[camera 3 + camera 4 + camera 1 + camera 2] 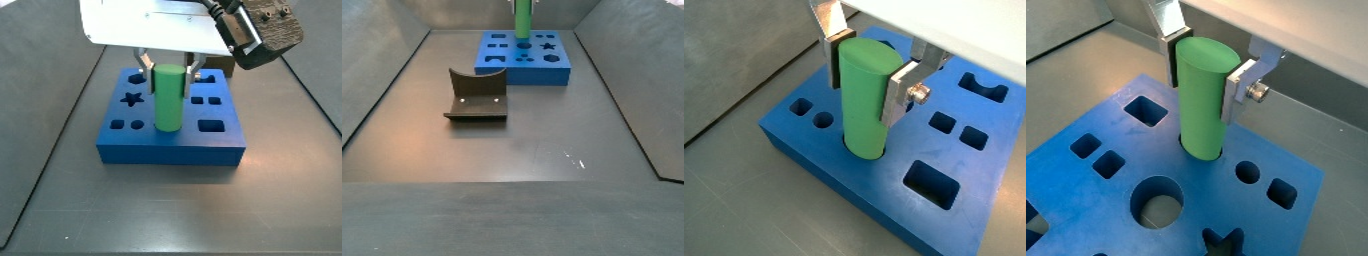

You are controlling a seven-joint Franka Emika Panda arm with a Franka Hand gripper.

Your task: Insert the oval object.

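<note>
The oval object (865,100) is a tall bright green peg standing upright with its lower end in a hole of the blue block (985,160). It also shows in a wrist view (1204,100) and in both side views (168,100) (523,18). My gripper (866,85) (1204,80) is directly above the block, its silver fingers (898,92) against both sides of the peg's upper part, shut on it. In a side view the gripper (168,68) hangs over the block's middle (174,150).
The block has several other shaped holes: a square one (931,185), a round one (1160,200), a star (131,98). The dark fixture (476,97) stands on the grey floor in front of the block (529,75). Sloped grey walls enclose the floor.
</note>
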